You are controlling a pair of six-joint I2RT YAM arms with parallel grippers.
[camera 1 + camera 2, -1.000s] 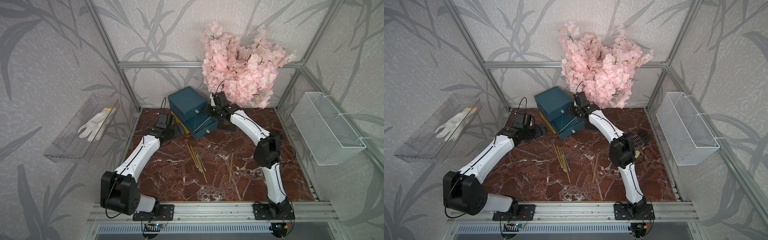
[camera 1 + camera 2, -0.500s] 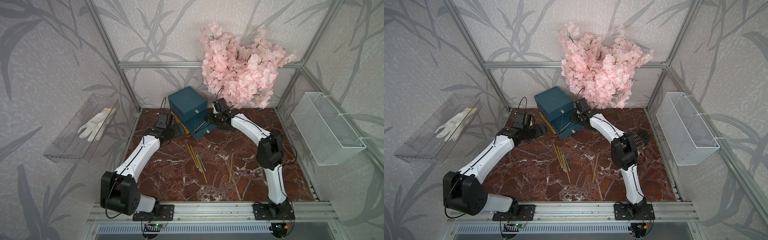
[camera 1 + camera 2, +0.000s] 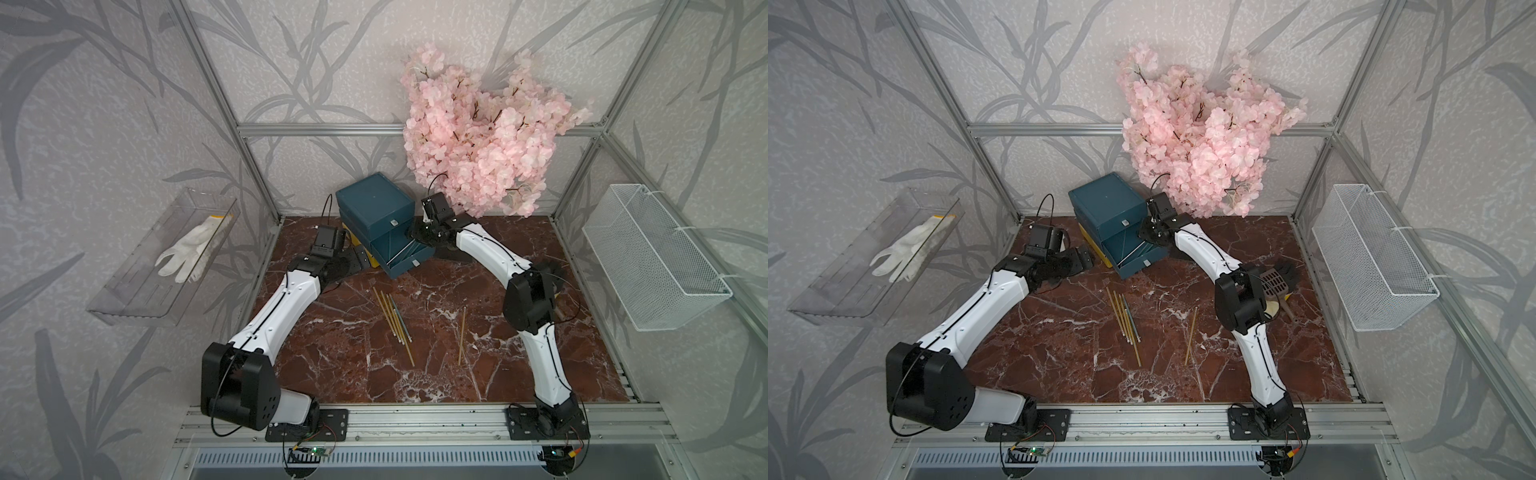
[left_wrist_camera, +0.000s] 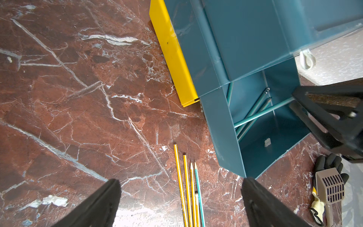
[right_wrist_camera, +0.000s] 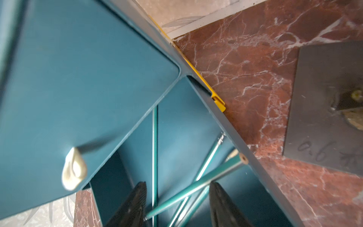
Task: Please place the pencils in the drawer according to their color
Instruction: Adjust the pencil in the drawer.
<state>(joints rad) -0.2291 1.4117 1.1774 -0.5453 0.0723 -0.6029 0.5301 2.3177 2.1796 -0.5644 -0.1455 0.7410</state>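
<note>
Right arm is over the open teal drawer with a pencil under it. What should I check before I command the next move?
1. Right gripper jaws apart above the open teal drawer: ok.
2. Teal pencil lying flat inside: not ok, one end is propped up at the drawer's side wall.
3. Teal pencil free of the right fingers: cannot tell.
4. Left gripper open and empty: ok.
5. Table cleared: not ok, loose pencils lie on it.
6. Yellow drawer open enough: cannot tell.

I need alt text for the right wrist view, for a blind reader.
The open right hand hangs over an open teal drawer holding teal pencils; one pencil slants across between its fingers. Red marble table lies beside.
</note>
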